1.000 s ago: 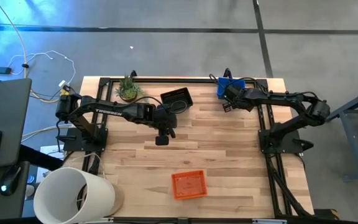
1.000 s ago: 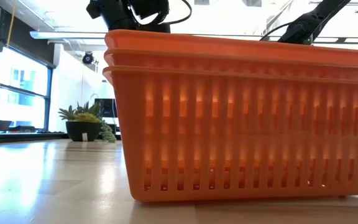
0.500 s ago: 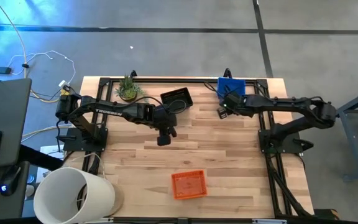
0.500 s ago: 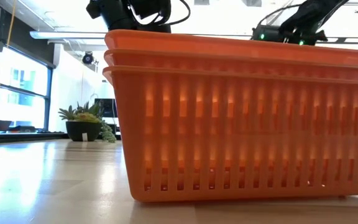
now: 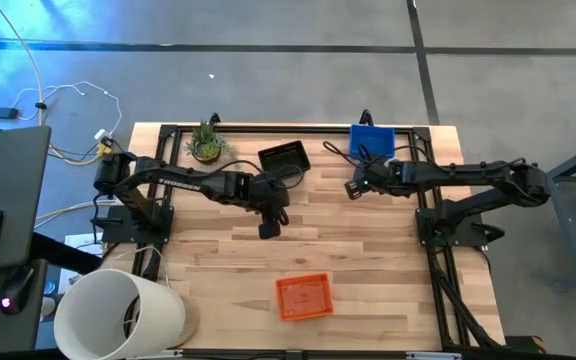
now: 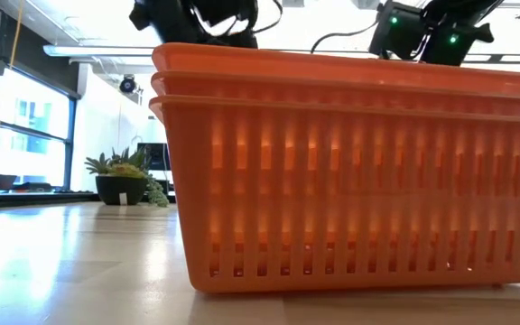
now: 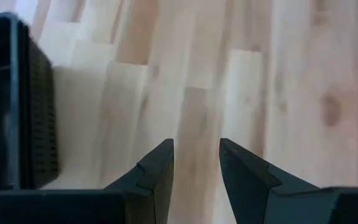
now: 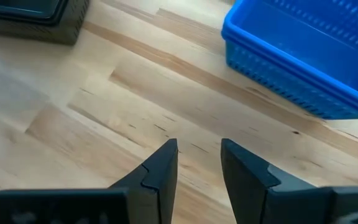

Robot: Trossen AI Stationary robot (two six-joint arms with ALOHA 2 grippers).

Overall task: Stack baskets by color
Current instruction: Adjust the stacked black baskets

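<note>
- Start at your left: the white bucket [image 5: 118, 315] lies at the near left corner of the tabletop [image 5: 368, 250], and the small green plant [image 5: 206, 141] stands at the far left edge.
- Your left gripper [image 5: 269, 229] hangs over bare wood near the middle; its jaws stand a little apart and hold nothing.
- Just beyond it, at the far edge, you have the black baskets [image 5: 285, 158]: dark, rectangular, turned slightly askew, with fine perforated walls that the left wrist view shows from the side.
- The orange baskets [image 5: 303, 296] sit near the front edge, around the centre. In the low view you can count three nested rims, with tall slotted walls that glow where light passes through.
- Your right gripper [image 5: 352, 187] hovers over wood, jaws parted by a narrow gap, empty.
- Behind it, at the far edge, the blue baskets [image 5: 372, 139] rest: bright blue, mesh-walled; you cannot tell how many are nested.
</note>
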